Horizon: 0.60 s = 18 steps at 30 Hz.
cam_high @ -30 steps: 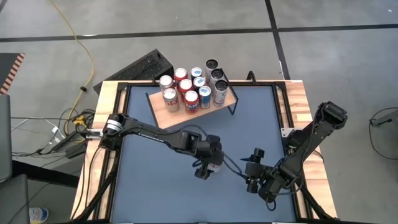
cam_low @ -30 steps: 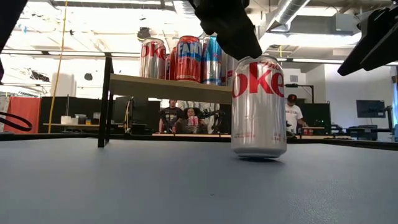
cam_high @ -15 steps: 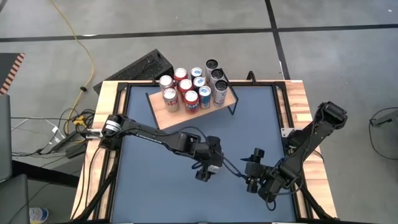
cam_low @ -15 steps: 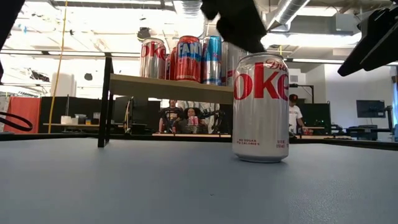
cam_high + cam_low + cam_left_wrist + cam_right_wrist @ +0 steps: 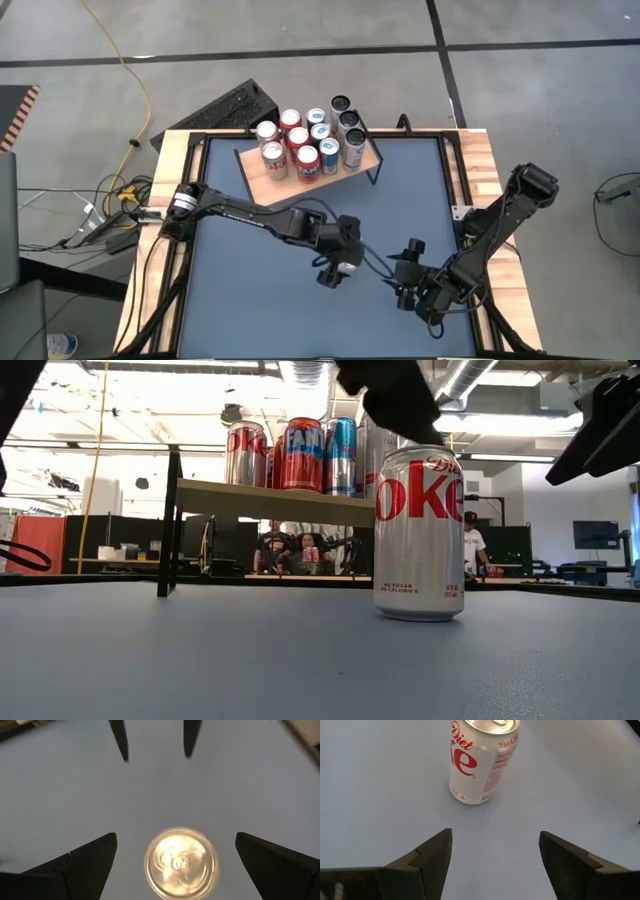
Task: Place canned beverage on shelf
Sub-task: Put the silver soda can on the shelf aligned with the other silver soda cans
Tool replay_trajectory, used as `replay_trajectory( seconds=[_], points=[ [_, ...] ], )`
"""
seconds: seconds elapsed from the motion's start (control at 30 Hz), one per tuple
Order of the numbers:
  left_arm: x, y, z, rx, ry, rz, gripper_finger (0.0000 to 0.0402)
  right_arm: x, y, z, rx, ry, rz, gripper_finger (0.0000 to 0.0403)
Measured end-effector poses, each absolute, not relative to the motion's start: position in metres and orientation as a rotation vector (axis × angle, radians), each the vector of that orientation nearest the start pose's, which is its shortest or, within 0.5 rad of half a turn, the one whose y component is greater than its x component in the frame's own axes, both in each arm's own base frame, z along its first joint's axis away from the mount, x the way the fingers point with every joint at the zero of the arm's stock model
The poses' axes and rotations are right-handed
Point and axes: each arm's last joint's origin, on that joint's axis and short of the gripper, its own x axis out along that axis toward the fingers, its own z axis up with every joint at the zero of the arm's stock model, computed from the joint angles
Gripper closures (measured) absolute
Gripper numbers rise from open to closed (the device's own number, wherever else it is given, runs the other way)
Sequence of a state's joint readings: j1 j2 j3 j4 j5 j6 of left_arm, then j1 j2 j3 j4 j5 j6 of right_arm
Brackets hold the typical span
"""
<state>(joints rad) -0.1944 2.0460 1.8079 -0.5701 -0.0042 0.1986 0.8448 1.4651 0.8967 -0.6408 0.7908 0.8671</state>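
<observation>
Now the left gripper point(image 5: 176, 851), jaws wide and empty, has shifted slightly right above the upright Diet Coke can point(image 5: 418, 533) on the table point(image 5: 250, 290), well short of the shelf point(image 5: 262, 182). Right gripper point(image 5: 495, 857) stays open nearby.

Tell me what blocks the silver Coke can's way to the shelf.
Nothing stands on the mat between the Diet Coke can and the shelf. The shelf's left end is bare board; the cans on it crowd its near edge. The open left gripper hovers over the can.
</observation>
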Motion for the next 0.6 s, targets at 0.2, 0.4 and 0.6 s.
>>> replay_trajectory(
  seconds=[0.2, 0.4, 0.6],
  points=[
    [0.448, -0.087, 0.252, 0.213, 0.829, -0.283, 0.0003, 0.188, 0.181, 0.202, -0.054, 0.755, -0.304, 0.0110],
    [0.447, -0.086, 0.233, 0.209, 0.831, -0.257, 0.0003, 0.188, 0.181, 0.202, -0.056, 0.757, -0.306, 0.0110],
    [0.446, -0.085, 0.227, 0.195, 0.833, -0.249, 0.0004, 0.188, 0.181, 0.202, -0.054, 0.756, -0.305, 0.0110]
  ],
)
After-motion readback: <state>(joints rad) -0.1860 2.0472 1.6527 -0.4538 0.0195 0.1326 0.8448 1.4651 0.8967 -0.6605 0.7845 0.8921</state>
